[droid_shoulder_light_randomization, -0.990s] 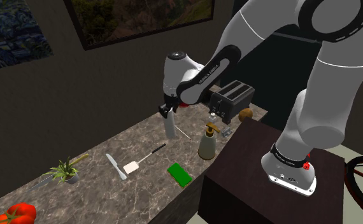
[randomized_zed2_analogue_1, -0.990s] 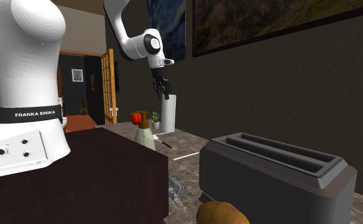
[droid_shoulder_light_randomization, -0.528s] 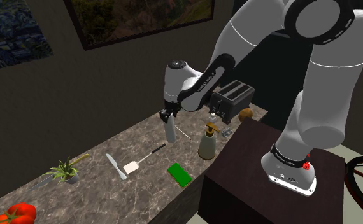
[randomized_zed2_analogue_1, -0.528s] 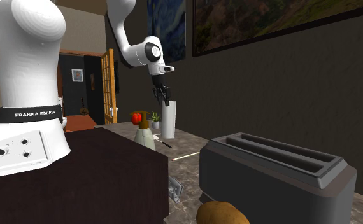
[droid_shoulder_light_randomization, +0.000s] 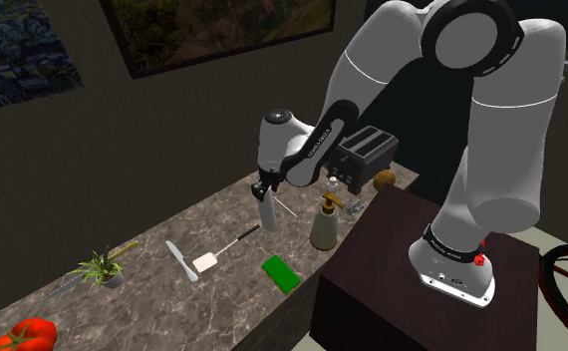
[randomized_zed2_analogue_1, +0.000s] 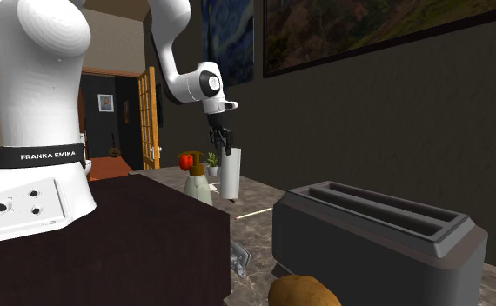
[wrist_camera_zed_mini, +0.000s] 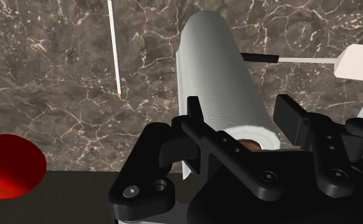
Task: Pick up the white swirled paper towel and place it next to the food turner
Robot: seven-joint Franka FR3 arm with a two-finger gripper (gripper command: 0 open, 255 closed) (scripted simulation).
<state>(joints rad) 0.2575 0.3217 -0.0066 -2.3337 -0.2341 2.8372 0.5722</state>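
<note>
Your pincer [wrist_camera_zed_mini: 242,109] is clenched on the top rim of the upright white paper towel roll [wrist_camera_zed_mini: 215,83], which hangs straight below it. You can make out no swirl on it. Its far end is in view, but contact with the marble counter [wrist_camera_zed_mini: 46,76] is unclear. Beyond lies the food turner [wrist_camera_zed_mini: 357,62], its blade cut off.

the gripper [wrist_camera_zed_mini: 242,113] covers the near end of the paper towel [wrist_camera_zed_mini: 215,70]. the food turner [wrist_camera_zed_mini: 357,62] runs off the wrist view's edge, and so does the red tomato [wrist_camera_zed_mini: 8,167]. in the shoulder view the arm [droid_shoulder_light_randomization: 314,150] hides part of the toaster [droid_shoulder_light_randomization: 372,155], and the small item [droid_shoulder_light_randomization: 353,206] beside the soap bottle [droid_shoulder_light_randomization: 324,224] is too small to name. a brown lump [randomized_zed2_analogue_1: 303,292] is cut by the second exterior view's bottom edge.
</note>
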